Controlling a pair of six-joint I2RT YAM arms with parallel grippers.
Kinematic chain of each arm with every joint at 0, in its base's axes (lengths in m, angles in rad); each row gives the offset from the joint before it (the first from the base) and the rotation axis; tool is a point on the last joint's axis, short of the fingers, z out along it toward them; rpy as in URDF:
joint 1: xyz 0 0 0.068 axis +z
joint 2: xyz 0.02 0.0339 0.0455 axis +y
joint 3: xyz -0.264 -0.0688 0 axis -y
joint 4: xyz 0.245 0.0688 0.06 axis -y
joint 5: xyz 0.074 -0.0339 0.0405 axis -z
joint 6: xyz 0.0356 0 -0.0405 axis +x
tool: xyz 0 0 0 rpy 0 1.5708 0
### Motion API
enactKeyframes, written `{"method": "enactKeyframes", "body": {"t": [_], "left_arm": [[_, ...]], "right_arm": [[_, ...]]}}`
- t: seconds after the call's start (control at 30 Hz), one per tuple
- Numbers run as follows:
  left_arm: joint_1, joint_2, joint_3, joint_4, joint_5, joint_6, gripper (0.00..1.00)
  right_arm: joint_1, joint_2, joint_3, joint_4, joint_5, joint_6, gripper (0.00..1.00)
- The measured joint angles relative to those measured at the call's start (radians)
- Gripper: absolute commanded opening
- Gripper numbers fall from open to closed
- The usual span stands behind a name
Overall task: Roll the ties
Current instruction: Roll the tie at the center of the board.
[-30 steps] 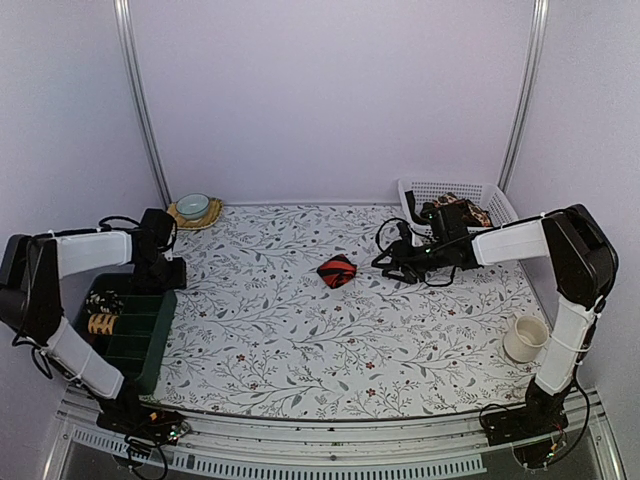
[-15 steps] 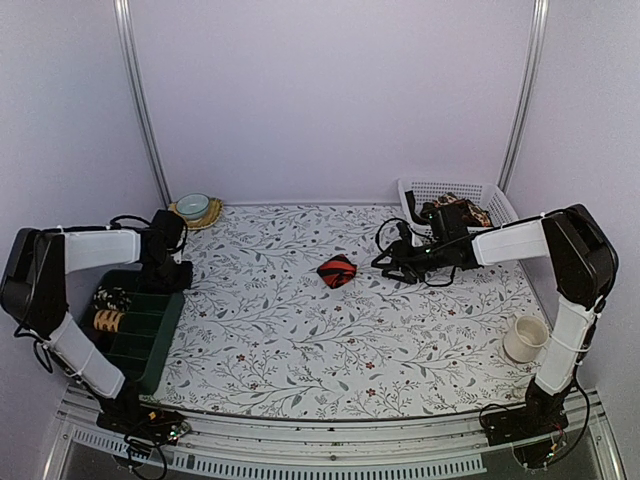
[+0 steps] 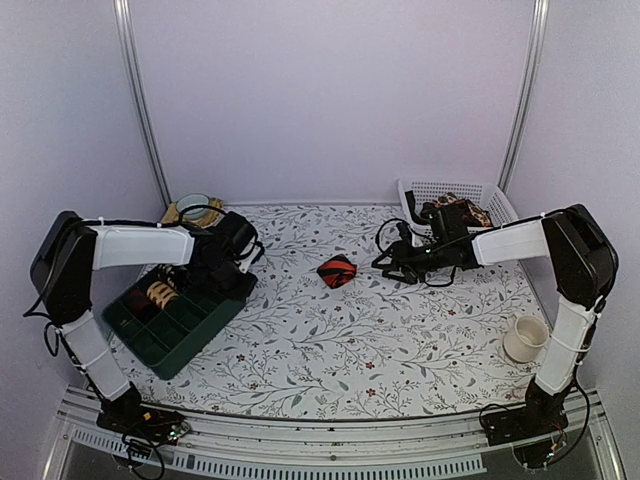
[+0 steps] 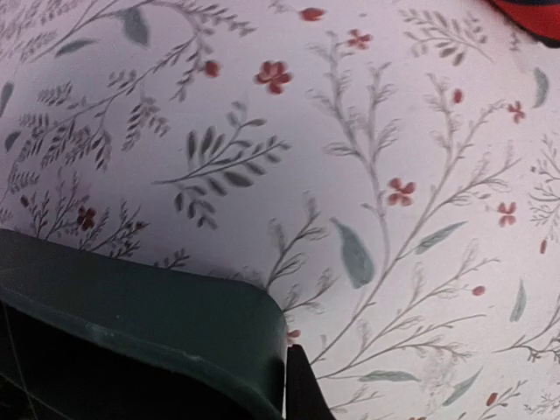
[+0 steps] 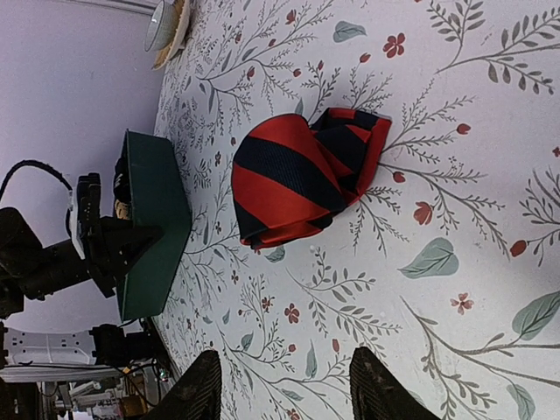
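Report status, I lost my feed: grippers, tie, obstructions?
Left gripper shut on green tray rim. Right gripper open, facing rolled red tie. Nothing else between them.

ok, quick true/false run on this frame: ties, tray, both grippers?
1. The red tie lies rolled up on the table. True.
2. The right gripper holds the red tie. False: it is open, and the tie lies ahead of it, untouched.
3. The left gripper is shut on the rim of the tray. True.
4. The tray is empty. False: a coiled tie sits in one of its compartments.
5. The basket stands at the far left. False: it is at the far right corner.
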Motion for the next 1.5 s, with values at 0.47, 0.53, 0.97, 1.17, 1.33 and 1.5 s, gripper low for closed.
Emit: {"method": "enactKeyframes", "body": {"t": [0.47, 0.53, 0.97, 1.17, 1.33, 1.5], "left_arm": [[-0.177, 0.130, 0.161, -0.020, 0.076, 0.414, 0.24], [-0.176, 0.121, 0.142, -0.036, 0.058, 0.457, 0.44], [-0.152, 0.027, -0.019, -0.145, -0.215, 0.337, 0.98], [-0.131, -0.072, -0.056, -0.192, -0.331, 0.246, 1.00], [-0.137, -0.216, 0.005, -0.204, -0.272, 0.199, 1.00], [-0.148, -0.308, 0.092, -0.114, -0.137, 0.177, 1.00]], "right_arm": [[-0.008, 0.000, 0.000, -0.002, 0.002, -0.010, 0.50], [-0.008, 0.000, 0.000, -0.003, 0.002, -0.011, 0.50], [-0.009, 0.000, 0.052, -0.028, 0.018, -0.018, 0.50], [-0.009, 0.002, 0.138, -0.069, 0.036, -0.044, 0.59], [-0.008, 0.062, 0.295, -0.120, 0.029, -0.135, 0.71], [-0.008, 0.169, 0.409, -0.209, 0.010, -0.251, 0.75]]}}
